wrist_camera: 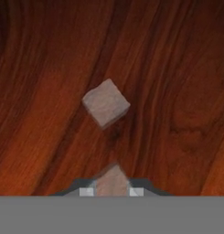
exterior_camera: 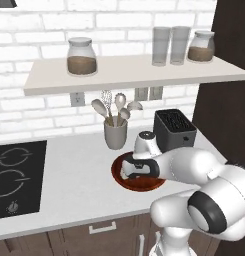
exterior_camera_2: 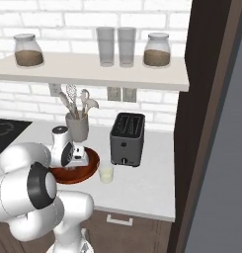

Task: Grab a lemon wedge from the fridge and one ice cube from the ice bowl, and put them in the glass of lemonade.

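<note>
My gripper (wrist_camera: 112,189) reaches down into the ice bowl (exterior_camera: 140,188), a shallow reddish-brown wooden bowl on the counter in front of the utensil cup. Its fingertips (wrist_camera: 87,191) are shut on one ice cube (wrist_camera: 112,179), a pale greyish block that fills the gap between them. A second ice cube (wrist_camera: 105,103) lies loose on the bowl's wooden floor just beyond. In the right base view the hand (exterior_camera_2: 75,155) hangs over the ice bowl (exterior_camera_2: 90,170), and the glass of lemonade (exterior_camera_2: 106,174) stands just right of the bowl. The lemon wedge is out of view.
A black toaster (exterior_camera_2: 126,139) stands behind the glass. A grey cup of utensils (exterior_camera: 115,134) sits behind the bowl. The stovetop (exterior_camera: 16,177) lies at the left. A shelf (exterior_camera: 129,70) overhead carries jars and two tall glasses. A dark cabinet wall (exterior_camera_2: 201,123) bounds the right.
</note>
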